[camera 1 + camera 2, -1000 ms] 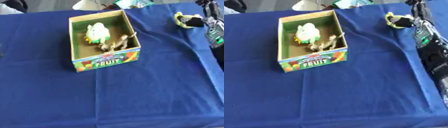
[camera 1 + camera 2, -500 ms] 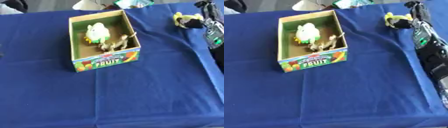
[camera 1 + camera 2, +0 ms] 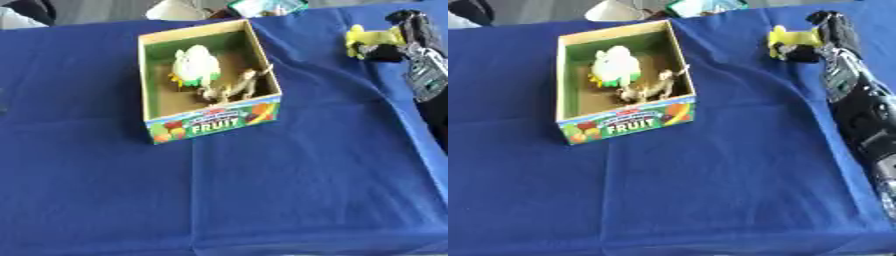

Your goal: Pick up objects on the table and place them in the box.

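An open cardboard box point(image 3: 214, 121) with FRUIT printed on its front stands on the blue cloth, left of centre. Inside it lie a white and green toy point(image 3: 194, 62) and a brown animal figure point(image 3: 236, 87). At the far right, a yellow toy point(image 3: 785, 37) sits at the level of the cloth. My right hand point(image 3: 807, 51) has its black fingers stretched out beside the toy, and its arm runs down the right edge. Whether the toy still touches the cloth I cannot tell. My left hand does not show.
The blue cloth point(image 3: 262, 190) covers the whole table, and its right edge falls away under my right arm. A teal item point(image 3: 267, 6) and a pale rounded thing point(image 3: 175, 10) lie beyond the far edge.
My right hand and the yellow toy have barely shifted at the far right. The box and its contents have not moved.
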Tool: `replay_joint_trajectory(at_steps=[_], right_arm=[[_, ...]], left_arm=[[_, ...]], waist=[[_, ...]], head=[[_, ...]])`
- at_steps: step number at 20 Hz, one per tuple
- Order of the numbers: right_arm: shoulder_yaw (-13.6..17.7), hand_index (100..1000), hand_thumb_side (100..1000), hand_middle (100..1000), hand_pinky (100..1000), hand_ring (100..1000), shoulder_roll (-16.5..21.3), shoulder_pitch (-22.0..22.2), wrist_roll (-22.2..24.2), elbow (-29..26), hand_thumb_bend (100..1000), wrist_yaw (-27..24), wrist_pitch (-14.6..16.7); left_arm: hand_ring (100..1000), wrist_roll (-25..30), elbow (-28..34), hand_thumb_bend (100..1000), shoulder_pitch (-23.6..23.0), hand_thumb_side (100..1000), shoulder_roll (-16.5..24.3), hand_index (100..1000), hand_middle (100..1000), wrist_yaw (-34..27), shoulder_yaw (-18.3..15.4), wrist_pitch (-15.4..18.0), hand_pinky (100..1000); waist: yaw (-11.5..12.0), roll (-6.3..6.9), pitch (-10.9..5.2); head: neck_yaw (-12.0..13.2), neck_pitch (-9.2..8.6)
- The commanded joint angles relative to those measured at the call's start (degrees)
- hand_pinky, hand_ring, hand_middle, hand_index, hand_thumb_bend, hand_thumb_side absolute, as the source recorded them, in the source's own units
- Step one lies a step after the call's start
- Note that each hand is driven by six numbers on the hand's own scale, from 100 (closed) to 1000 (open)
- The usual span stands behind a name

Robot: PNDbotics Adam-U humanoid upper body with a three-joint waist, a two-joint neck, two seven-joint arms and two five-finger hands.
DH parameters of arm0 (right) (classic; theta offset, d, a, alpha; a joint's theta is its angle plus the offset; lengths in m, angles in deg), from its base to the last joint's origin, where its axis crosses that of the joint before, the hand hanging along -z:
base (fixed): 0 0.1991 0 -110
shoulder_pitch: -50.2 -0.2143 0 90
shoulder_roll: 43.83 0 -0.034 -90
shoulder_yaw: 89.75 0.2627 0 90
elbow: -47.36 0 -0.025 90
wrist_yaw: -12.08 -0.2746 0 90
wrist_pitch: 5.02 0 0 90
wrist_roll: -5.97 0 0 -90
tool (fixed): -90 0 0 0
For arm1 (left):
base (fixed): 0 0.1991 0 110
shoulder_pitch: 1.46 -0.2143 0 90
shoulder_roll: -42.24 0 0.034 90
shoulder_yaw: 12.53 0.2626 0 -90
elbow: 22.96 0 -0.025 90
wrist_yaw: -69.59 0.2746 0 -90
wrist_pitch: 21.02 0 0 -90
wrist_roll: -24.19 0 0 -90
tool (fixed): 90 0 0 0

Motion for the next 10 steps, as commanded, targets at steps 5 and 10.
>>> replay_joint_trajectory(at_steps=[5, 10], right_arm=[[-0.2, 751, 299, 661, 813, 765, 0.8, -0.6, 1.5, 0.0, 534, 0.9, 0.1], [-0.3, 707, 141, 590, 776, 705, 0.8, -0.6, 4.0, 0.2, 454, 1.5, 0.5]], left_arm=[[642, -0.1, 0.9, 308, 0.3, 616, 1.0, 781, 658, -0.2, -0.4, 0.1, 548], [643, -0.1, 0.9, 308, 0.4, 616, 1.0, 781, 658, -0.2, -0.4, 0.1, 548]], waist=[[0.1, -0.06, -0.9], [0.0, -0.04, -0.93]], head=[[-0.1, -0.26], [-0.1, -0.24]])
